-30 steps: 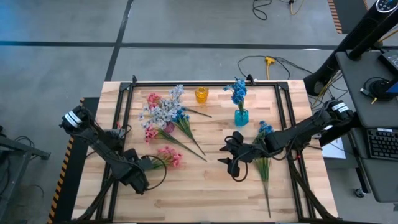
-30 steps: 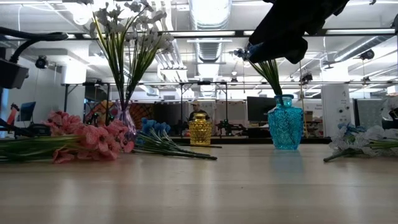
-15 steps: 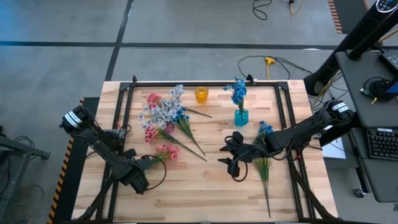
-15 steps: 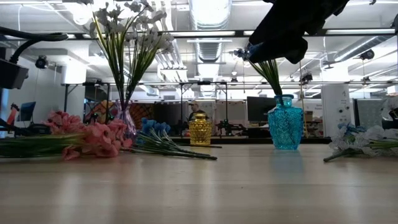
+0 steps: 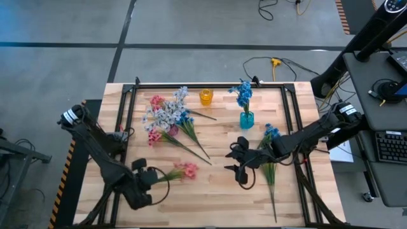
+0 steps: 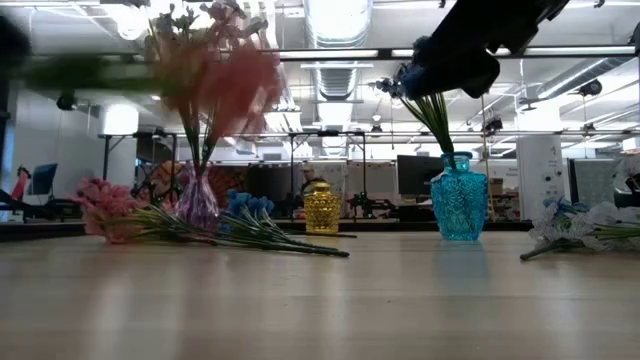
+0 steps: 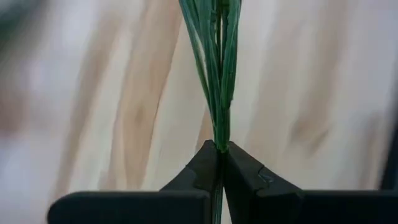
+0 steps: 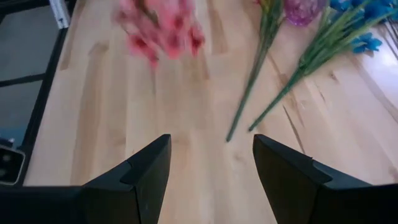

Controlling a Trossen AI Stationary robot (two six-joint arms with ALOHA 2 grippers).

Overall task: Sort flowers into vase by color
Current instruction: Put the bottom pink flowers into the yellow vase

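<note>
My left gripper (image 5: 154, 177) is shut on the green stems of a pink flower sprig (image 5: 186, 170), held above the near left of the table; the low view shows the sprig (image 6: 225, 85) blurred and high. My right gripper (image 5: 234, 158) hovers open at mid-table with nothing between its fingers. A blue vase (image 5: 247, 119) holds blue flowers (image 5: 241, 93). A purple vase (image 6: 197, 203) holds white flowers (image 5: 164, 114). A yellow vase (image 5: 205, 97) stands at the far edge. Loose pink sprigs (image 5: 153, 136) and blue sprigs (image 5: 188, 126) lie flat beside the purple vase. My left gripper pinches the bundle of thin green stems (image 7: 219, 142) at their lower end, between its two fingertips (image 7: 205, 163). The fingers slant down from the table's near left, and the stems run on ahead of them. The sprig is lifted clear of the table, its pink blossoms (image 5: 188, 169) toward the right.
Another blue sprig (image 5: 270, 152) lies on the table under my right arm, its stem toward the near edge. A black frame (image 5: 210, 84) borders the tabletop. Bare wood (image 5: 203, 197) stretches along the near edge.
My left gripper has taken hold of the pink sprig's stems and risen, drifting toward the near edge. The sprig, which lay flat on the table, is now lifted clear, and its blossoms have swung toward the table's right.
</note>
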